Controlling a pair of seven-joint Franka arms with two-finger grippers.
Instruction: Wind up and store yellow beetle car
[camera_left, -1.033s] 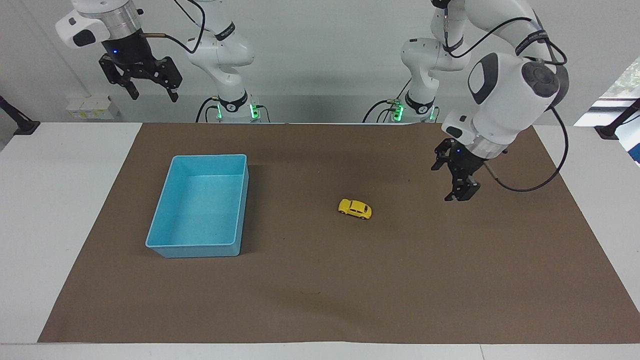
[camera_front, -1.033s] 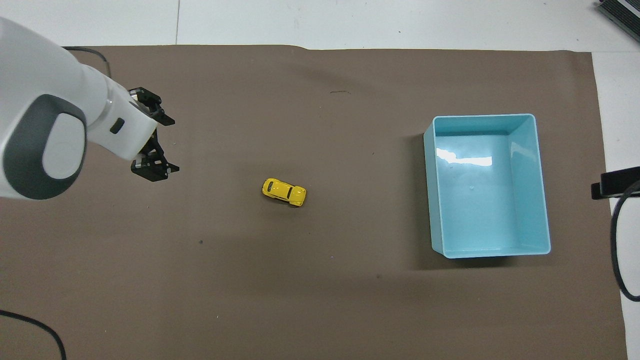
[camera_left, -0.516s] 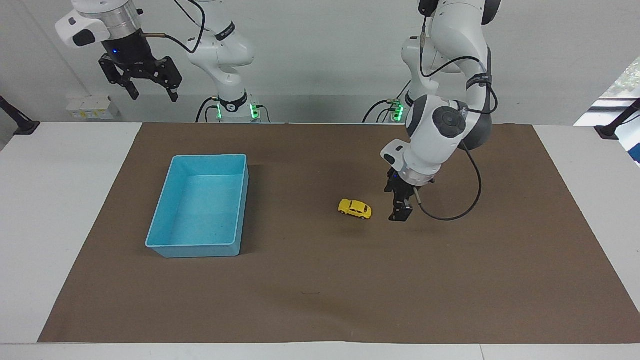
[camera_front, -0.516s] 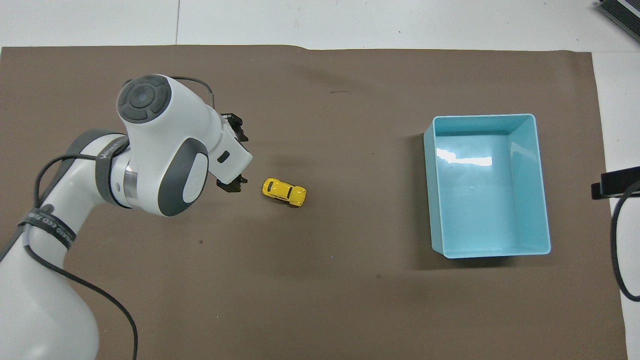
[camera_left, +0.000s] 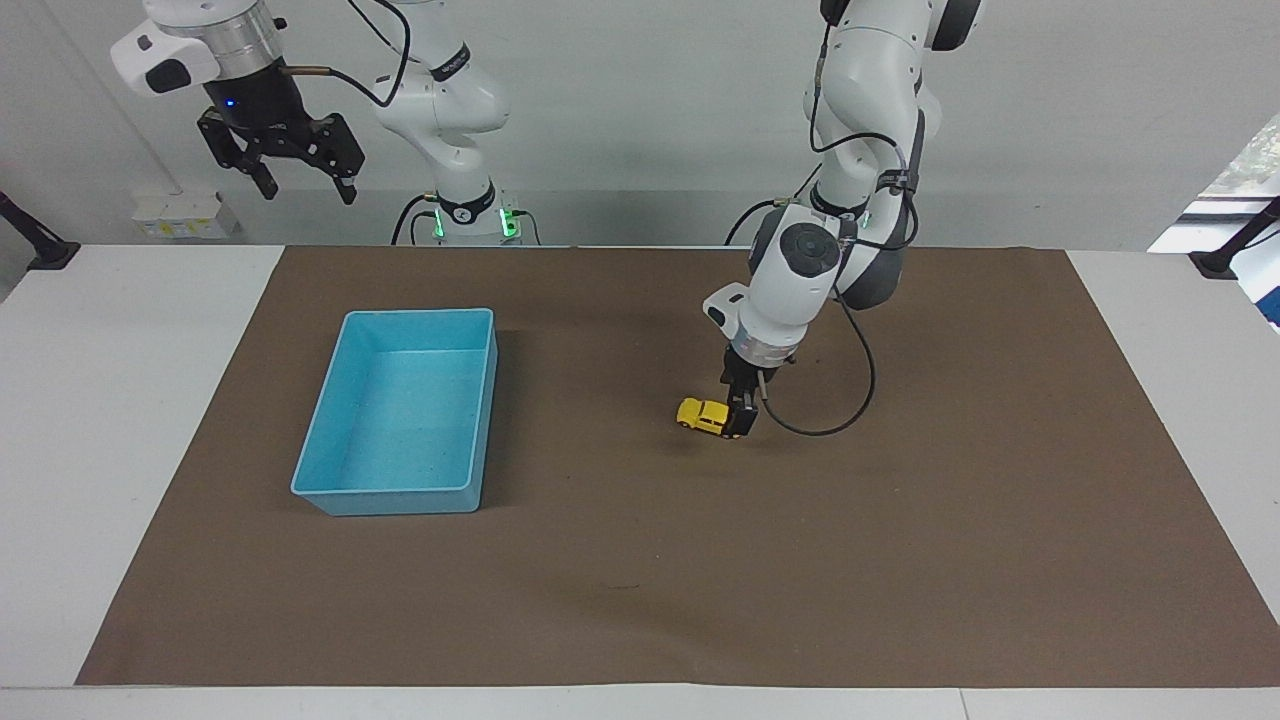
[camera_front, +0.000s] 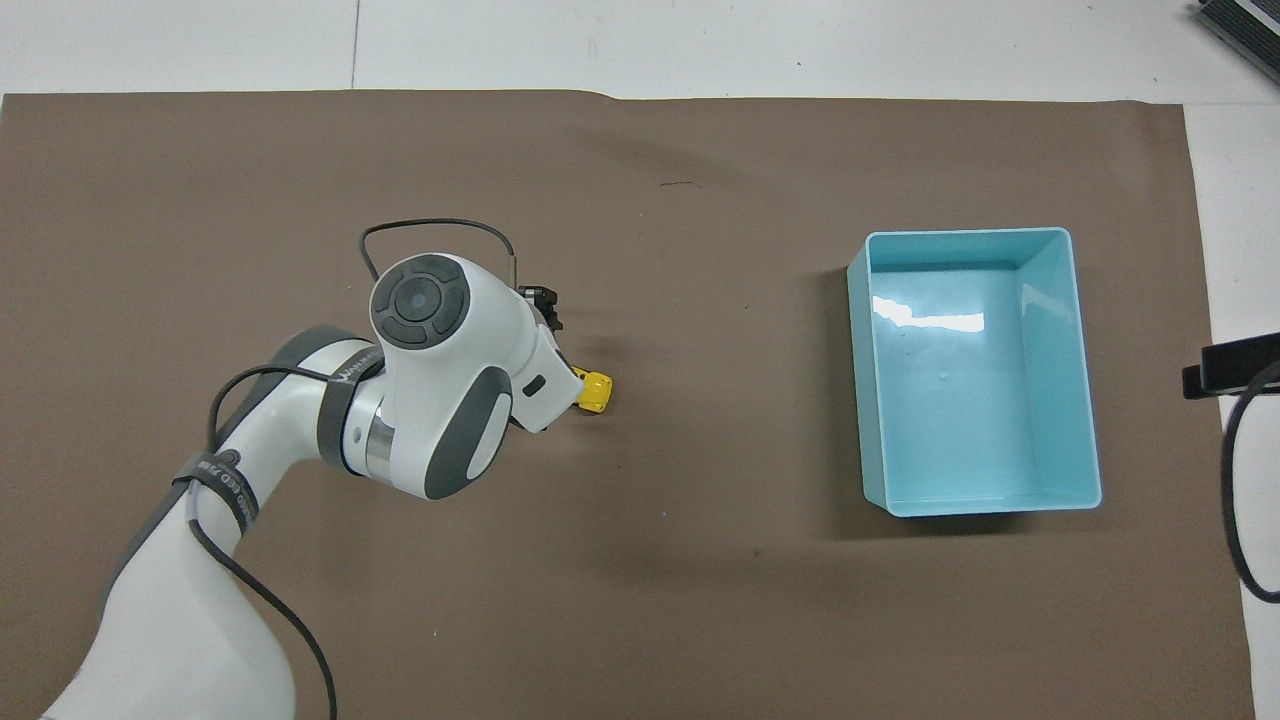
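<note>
- Yellow car (camera_left: 704, 415) on brown mat (camera_left: 640, 600), beside blue bin (camera_left: 400, 495), toward the left arm's end of the table from the bin.
- Left gripper (camera_left: 741, 424) just above the car's end away from the bin, jaws open, not yet clamped.
- Right gripper (camera_left: 300, 180) open, waiting high above the table, past the bin's robot-side end.
- Probably light, hard, glossy, prone to roll; best pinched across the body's flanks.
- No readable brand or writing on car or bin.

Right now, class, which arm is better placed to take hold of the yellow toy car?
Left. The left gripper is just above the yellow toy car on the brown mat. The right gripper waits high above the table's edge near the blue bin.
</note>
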